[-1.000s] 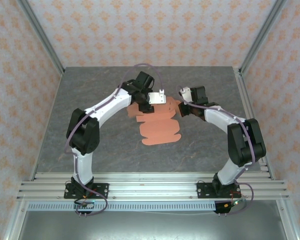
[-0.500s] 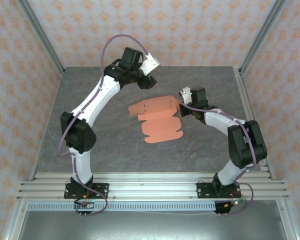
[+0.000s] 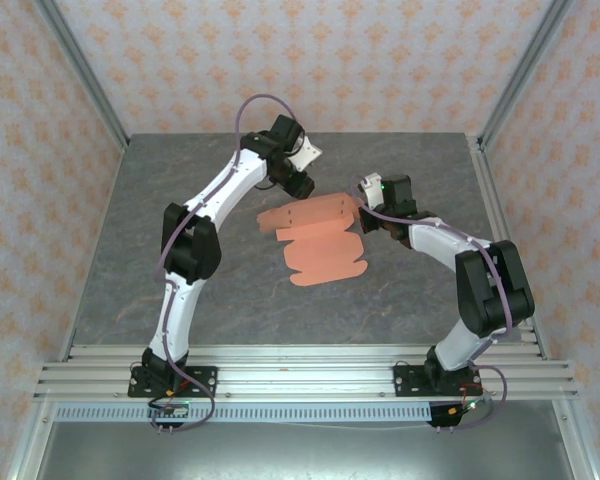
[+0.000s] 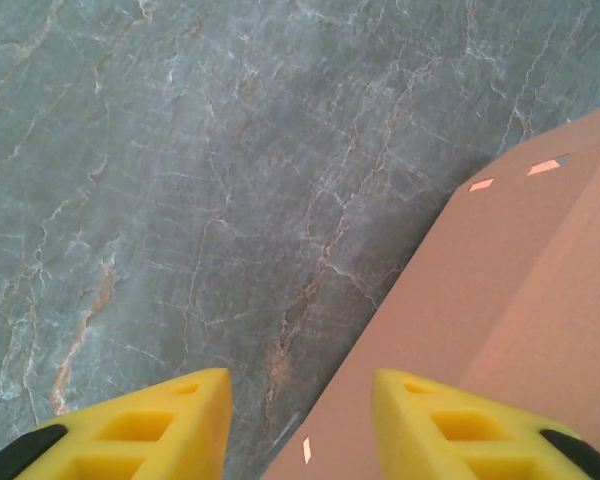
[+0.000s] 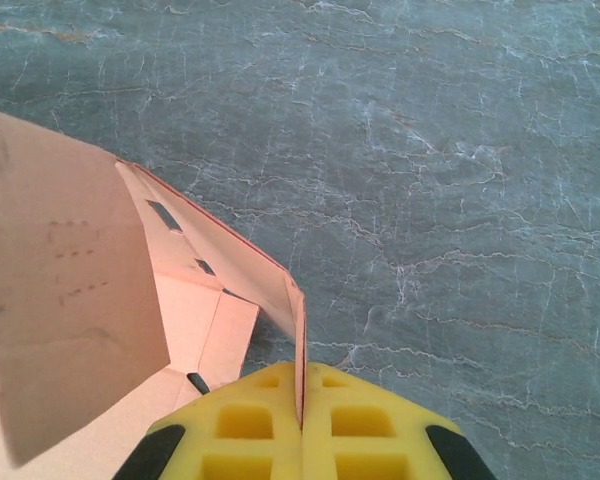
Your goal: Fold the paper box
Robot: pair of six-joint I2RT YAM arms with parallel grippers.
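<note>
Found the left gripper [image 3: 302, 187] lowered and drawn in from its higher, farther pose of half a second before, hanging just past the far left end of the paper box [image 3: 320, 245]. Saw its yellow fingers [image 4: 180, 425] parted about halfway with nothing between them, bare table [image 4: 180, 180] below one and the card's edge below the other. Found the right gripper [image 3: 358, 222] unmoved, pads [image 5: 390, 425] pressed tight on a thin upright flap edge at the sheet's right end. Saw salmon-orange card at mid-table, partly folded: far panel raised, near part with rounded tabs apparently lying flat. Made out small slots and faint dashed perforations on the panels.
</note>
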